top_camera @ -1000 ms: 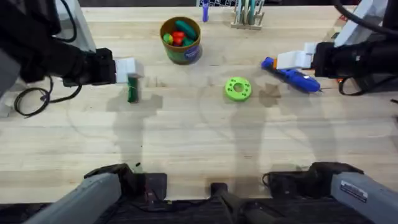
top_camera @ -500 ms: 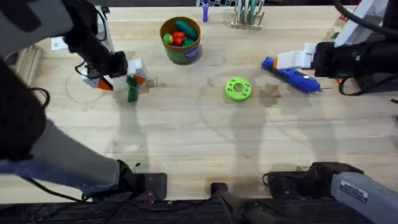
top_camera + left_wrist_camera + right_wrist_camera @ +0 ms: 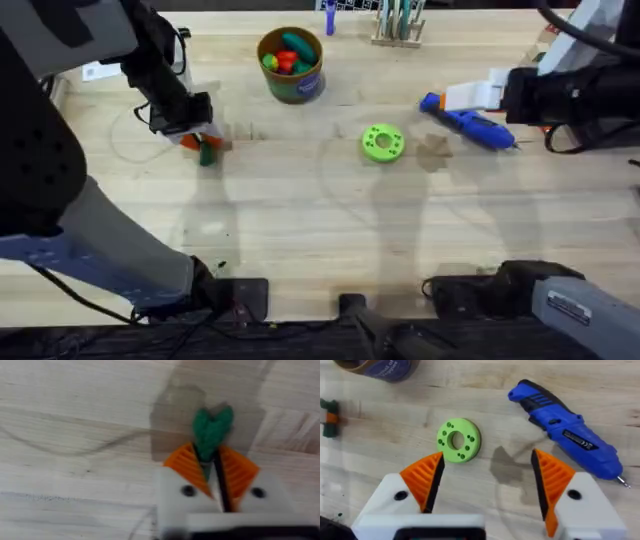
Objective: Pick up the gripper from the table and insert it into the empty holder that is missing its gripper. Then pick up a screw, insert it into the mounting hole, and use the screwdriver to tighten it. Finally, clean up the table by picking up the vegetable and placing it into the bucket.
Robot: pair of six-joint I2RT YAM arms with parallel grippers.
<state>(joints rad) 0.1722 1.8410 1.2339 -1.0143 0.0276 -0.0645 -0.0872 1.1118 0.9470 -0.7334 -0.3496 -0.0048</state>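
Table (image 3: 330, 240) of pale wood carries everything we see. Toward its left edge our left gripper (image 3: 205, 143) points down at the vegetable (image 3: 212, 430), and in the left wrist view its orange pads (image 3: 186, 462) sit narrow, pinched on the stem end of the green leaf, which lies on the wood with its leafy tip poking out beyond the fingertips. From overhead the vegetable (image 3: 207, 152) shows as a small green bit right under those pads.

Near the far edge, a little left of the middle, stands the bucket (image 3: 291, 66), upright, with red, green and yellow toy food inside. It is well apart from the vegetable.

Toward the right edge our right gripper (image 3: 487, 477) hangs with its orange pads spread wide, holding nothing. The blue screwdriver (image 3: 466, 120) lies on its side just beside it, bit pointing to the right edge. A lime green disc (image 3: 382, 142) lies flat between the screwdriver and the bucket, closer to the middle of the table.
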